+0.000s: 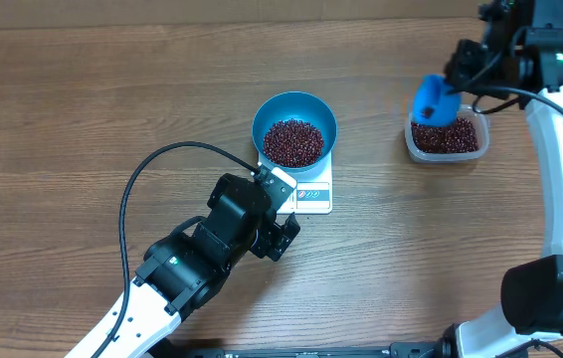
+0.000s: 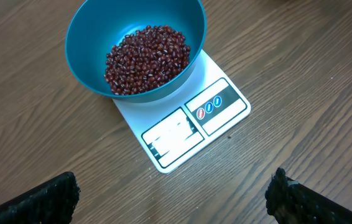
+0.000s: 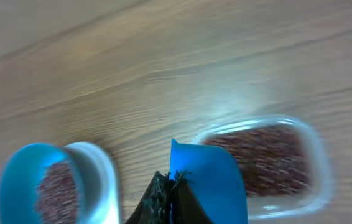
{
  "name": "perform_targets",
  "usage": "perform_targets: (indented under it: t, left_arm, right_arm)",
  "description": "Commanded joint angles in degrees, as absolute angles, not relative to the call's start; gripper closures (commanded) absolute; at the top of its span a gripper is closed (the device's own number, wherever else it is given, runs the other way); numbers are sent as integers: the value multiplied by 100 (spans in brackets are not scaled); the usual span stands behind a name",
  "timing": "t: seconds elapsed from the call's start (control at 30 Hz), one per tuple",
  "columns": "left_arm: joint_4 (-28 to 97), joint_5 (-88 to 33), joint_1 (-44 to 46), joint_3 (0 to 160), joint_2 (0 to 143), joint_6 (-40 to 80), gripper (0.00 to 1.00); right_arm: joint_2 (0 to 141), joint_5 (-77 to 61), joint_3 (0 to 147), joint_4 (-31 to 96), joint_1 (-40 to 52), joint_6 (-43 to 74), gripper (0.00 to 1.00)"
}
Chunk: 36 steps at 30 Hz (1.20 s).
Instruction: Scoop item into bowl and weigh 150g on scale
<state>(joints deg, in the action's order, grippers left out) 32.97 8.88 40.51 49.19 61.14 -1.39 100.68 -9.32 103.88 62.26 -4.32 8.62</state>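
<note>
- Blue bowl (image 1: 265,111) sits on the scale (image 1: 314,196), just ahead of the left gripper (image 2: 175,202). Good heap of beans (image 1: 293,142) inside.
- Left gripper state?
- Fingers wide apart, holding nothing, hanging well above the worktop (image 1: 381,229) near the scale's front edge.
- Right one?
- Right gripper (image 3: 166,200) is clamped on the handle of a blue scoop (image 1: 433,99), right over the clear tub (image 1: 410,139) of beans. The bowl is well apart from it, off toward the other arm.
- Scoop loaded?
- Can't tell. Wrist view is blurred, overhead too small.
- Risks?
- Biggest one is overshoot. The bowl already has a lot in it, so one full scoop could go past the target. It needs small tips.
- Can you read the display (image 2: 173,135)?
- No, washed out white in the left wrist view. Weight unknown.
- Others?
- Spill on the carry: there's bare worktop between tub and bowl, and a tilted scoop drops beans there. Those roll.
- And the bowl?
- From the left gripper it sits toward the far side of the scale, its rim hanging past the edge. A knock from the scoop could shift or tip it and throw the reading off.
- Left arm a hazard?
- Yes. It's close enough that a forward drift while coming down touches the scale, which presses or slides it and gives a false weight.
</note>
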Motion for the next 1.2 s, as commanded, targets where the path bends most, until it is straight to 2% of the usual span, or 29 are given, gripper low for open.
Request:
perform_targets:
  t: [0.0,0.33,0.73,1.0,1.17]
  left_arm:
    - [3280,958,4042,4888,6141,-64,0]
    - [3280,958,4042,4888,6141,-64,0]
    - [3280,958,4042,4888,6141,-64,1]
    - [3280,958,4042,4888,6141,-64,1]
    - [3280,958,4042,4888,6141,-64,0]
  right_arm:
    - [9915,-143,10551,6254,-419,582,96]
    - [9915,2250,10551,6425,56,266,96]
    - [9915,3557,10549,6420,604,141,96]
    - [9915,3524,10549,6392,622,165,96]
    - [9915,2727,10549,6305,622,165,96]
